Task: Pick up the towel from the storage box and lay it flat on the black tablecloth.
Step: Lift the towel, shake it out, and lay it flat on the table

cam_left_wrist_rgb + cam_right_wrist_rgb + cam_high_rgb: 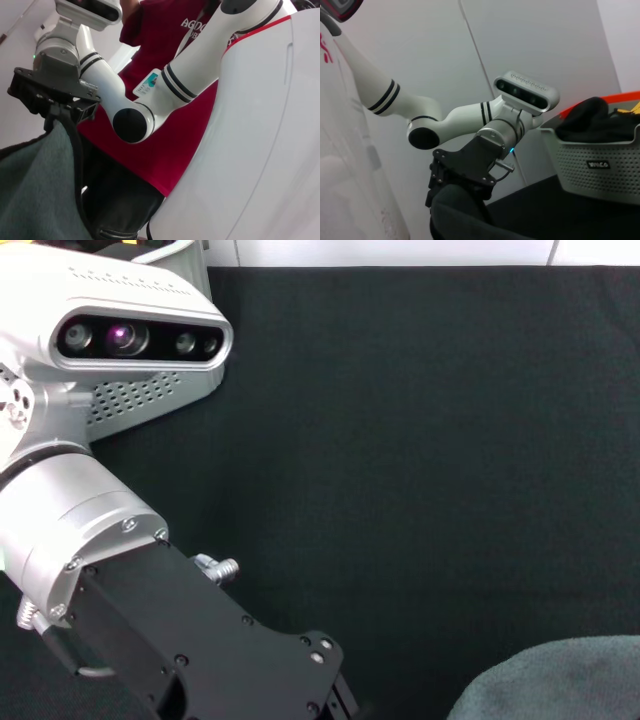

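The towel (560,680) shows its grey face at the bottom right of the head view, low over the black tablecloth (420,440). In the right wrist view my left gripper (452,192) is shut on a bunched part of the towel (465,215). In the left wrist view my right gripper (60,114) is shut on the towel's black-trimmed edge, and the towel (35,190) hangs below it. My left arm fills the lower left of the head view, where its gripper (335,705) reaches the bottom edge. The storage box (600,170) stands at the table's far left corner, apart from both grippers.
A black bunched cloth (590,120) lies in the storage box, whose perforated wall (150,400) shows behind my left wrist camera. A person in a red shirt (150,50) stands behind the robot. Black tablecloth (560,210) stretches in front of the box.
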Controlling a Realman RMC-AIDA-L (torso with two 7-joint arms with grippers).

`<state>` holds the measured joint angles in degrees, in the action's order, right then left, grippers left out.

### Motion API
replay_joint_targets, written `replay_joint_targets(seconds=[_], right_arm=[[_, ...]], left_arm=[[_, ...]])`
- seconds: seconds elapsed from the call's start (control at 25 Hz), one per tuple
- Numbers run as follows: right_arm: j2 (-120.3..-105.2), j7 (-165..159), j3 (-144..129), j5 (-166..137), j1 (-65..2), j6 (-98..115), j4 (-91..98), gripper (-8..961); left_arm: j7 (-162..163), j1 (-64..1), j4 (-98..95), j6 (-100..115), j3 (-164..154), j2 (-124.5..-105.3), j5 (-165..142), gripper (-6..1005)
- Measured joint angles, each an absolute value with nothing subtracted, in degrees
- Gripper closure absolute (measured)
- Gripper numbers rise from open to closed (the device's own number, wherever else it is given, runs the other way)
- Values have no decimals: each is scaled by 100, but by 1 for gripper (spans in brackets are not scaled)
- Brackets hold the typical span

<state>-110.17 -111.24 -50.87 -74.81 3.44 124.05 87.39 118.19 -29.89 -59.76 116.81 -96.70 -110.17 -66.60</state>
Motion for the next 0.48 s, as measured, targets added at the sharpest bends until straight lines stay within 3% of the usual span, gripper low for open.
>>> replay_joint_targets(seconds=[0.48], right_arm=[[-10719,-11281,-5195,-7375,466,12426,8643,947]], left_arm=[[11776,-3115,-5813,11661,-9571,-11226,-6723,949]])
